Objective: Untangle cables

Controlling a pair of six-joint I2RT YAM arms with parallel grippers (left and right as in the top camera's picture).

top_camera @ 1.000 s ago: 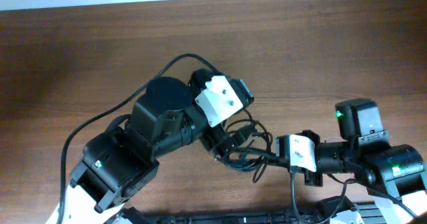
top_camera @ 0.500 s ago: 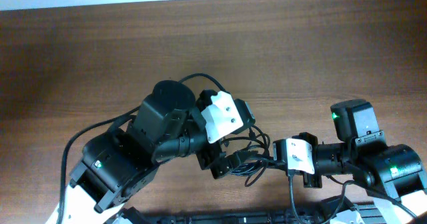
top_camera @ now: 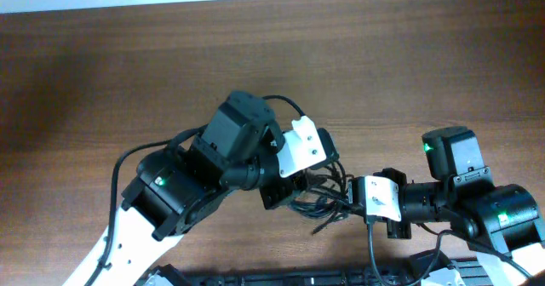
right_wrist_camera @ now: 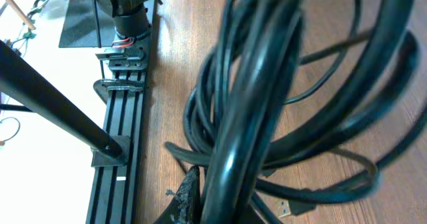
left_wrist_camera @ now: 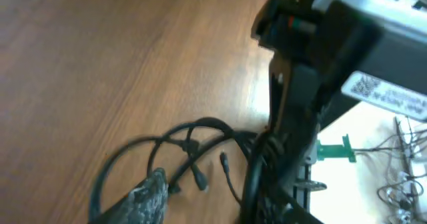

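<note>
cables (left_wrist_camera: 200,127); plug ends (left_wrist_camera: 198,179) (left wrist)

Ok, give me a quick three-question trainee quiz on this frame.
1. True or false: the cables lie in separate, tidy coils.
2. Which arm's pincer is clamped on them?
3. The table is: A glass, B wood, C cloth.
Key: 1 false, they are one tangled bunch. 2 the right pincer. 3 B.
</note>
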